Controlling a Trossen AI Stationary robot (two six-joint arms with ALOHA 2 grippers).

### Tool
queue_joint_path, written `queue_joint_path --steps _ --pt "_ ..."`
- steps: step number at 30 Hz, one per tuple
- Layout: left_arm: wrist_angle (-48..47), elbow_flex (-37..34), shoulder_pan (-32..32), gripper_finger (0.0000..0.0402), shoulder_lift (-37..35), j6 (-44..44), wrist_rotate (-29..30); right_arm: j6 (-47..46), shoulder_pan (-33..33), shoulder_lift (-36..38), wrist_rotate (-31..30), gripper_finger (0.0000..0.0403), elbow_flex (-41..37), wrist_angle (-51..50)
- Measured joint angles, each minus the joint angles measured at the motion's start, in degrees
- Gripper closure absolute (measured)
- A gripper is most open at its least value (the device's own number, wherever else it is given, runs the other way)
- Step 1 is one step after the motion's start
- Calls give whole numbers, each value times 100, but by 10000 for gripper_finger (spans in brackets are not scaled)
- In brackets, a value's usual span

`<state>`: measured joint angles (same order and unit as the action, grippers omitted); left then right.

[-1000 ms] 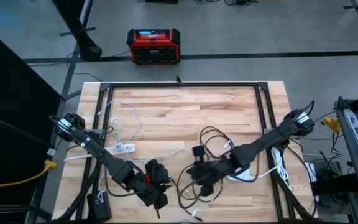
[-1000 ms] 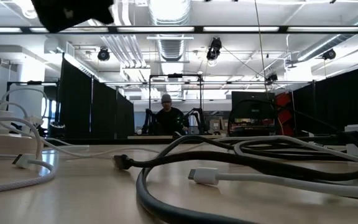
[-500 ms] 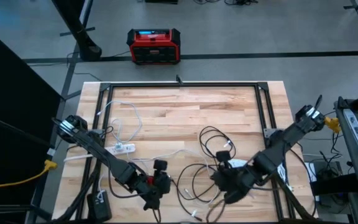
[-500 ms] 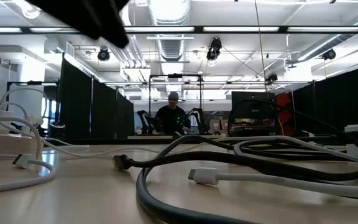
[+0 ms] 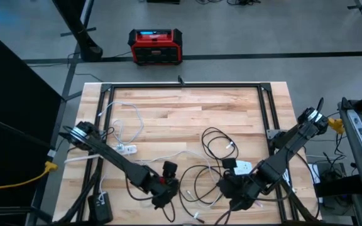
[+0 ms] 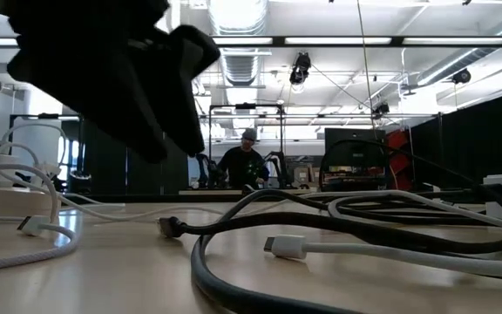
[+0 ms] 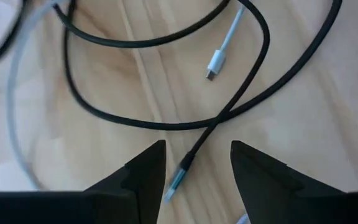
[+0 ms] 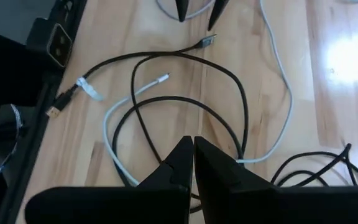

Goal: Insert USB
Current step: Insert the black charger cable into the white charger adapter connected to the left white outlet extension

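One black USB plug (image 7: 180, 177) lies between the left claw's (image 7: 194, 163) parted fingers, untouched.

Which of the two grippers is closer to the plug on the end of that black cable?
The left. The left gripper hangs open right over the black cable's USB plug, which shows between its fingers. The right gripper, shut, sits farther off across the cable loops.
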<state>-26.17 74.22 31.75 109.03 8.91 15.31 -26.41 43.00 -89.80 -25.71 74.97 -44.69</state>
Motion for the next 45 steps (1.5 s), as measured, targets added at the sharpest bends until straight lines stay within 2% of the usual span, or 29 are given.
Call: queue_joint_path --steps 3,6,9,16,20,24,29,45 --pt "-51 135 -108 249 116 295 -153 0 0 0 -3 403 0 -4" --pt "-571 567 -251 252 411 632 -268 0 0 0 -5 403 -1 -2" --pt "-1535 1405 -364 250 867 775 -285 0 0 0 -2 403 -1 -3" --pt "-4633 3889 -427 238 2365 798 -343 9 0 0 -1 403 -8 -2" --pt "-5270 5029 -429 234 3106 815 -675 40 0 0 4 403 -17 -2" --pt "-5555 5801 -443 233 3595 814 -746 48 0 0 6 403 -25 -5" --pt "-6101 6062 -504 239 3867 818 -856 52 47 0 10 403 -42 -8" --pt "-5836 5941 -637 299 3871 726 -1032 -82 136 0 -35 403 -285 50"
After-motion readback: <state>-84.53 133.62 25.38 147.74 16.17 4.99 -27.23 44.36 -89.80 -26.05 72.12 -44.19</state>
